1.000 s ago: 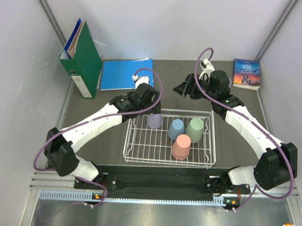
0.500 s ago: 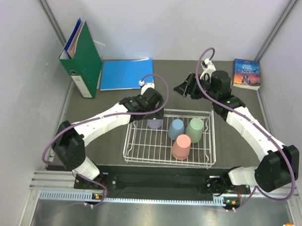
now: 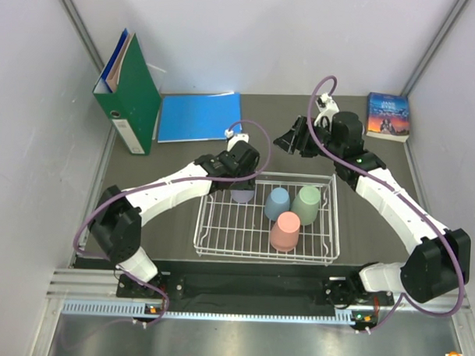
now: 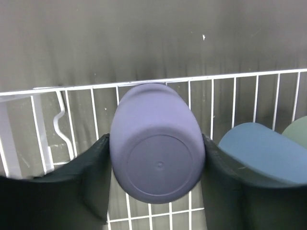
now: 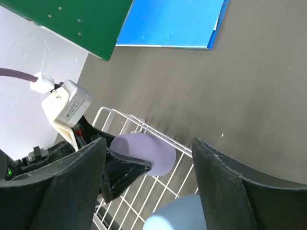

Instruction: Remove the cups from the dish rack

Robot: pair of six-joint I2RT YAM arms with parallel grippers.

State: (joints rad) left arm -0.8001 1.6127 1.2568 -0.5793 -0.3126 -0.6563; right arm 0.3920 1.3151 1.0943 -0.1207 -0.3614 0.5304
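Observation:
The white wire dish rack [image 3: 212,232] holds all the cups upside down. The lavender cup [image 3: 241,196] stands at its far left corner, the dusty blue cup [image 3: 277,203] and sage green cup [image 3: 306,203] to its right, the salmon pink cup [image 3: 285,230] nearer. My left gripper [image 3: 243,186] reaches down over the lavender cup [image 4: 156,143], with both fingers pressed against its sides. The blue cup [image 4: 261,153] sits just right of it. My right gripper [image 3: 289,141] is open and empty above the table behind the rack, looking at the lavender cup [image 5: 144,153].
A green binder [image 3: 131,92] stands at the back left with a blue folder [image 3: 199,116] lying beside it. A book [image 3: 388,115] lies at the back right. The rack's far rim [image 4: 48,89] runs right behind the lavender cup.
My left arm has swung right and come down over the lavender cup, so its fingers now grip the cup's sides. The right arm has barely moved.

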